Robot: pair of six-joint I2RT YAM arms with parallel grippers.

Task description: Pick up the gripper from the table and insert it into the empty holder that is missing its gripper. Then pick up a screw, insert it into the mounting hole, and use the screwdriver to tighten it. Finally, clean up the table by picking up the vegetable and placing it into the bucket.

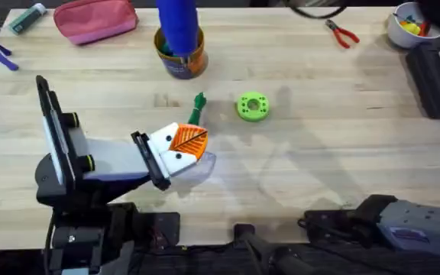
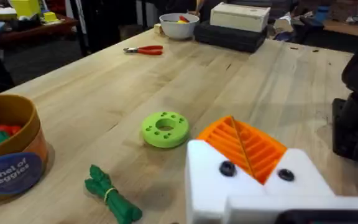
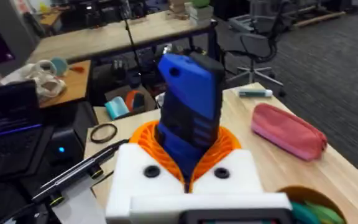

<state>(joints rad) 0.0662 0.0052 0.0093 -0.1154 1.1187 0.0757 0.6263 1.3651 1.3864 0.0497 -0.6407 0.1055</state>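
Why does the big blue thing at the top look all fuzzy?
In the overhead view the screwdriver is held high, close under the camera, so it blurs; the right wrist view shows it sharper in the right gripper; the vegetable on the table looks crisp.

The pale wooden tabletop (image 1: pixel 319 145) is lit brightly and evenly from above, with faint soft shadows crossing its centre right in the overhead view. The blue pen-shaped screwdriver (image 1: pixel 178 27) at the top centre is smeared with blur. In the left wrist view the white and orange left gripper (image 2: pixel 253 163) sits soft and out of focus at the lower right, while the background room looks dimmer.
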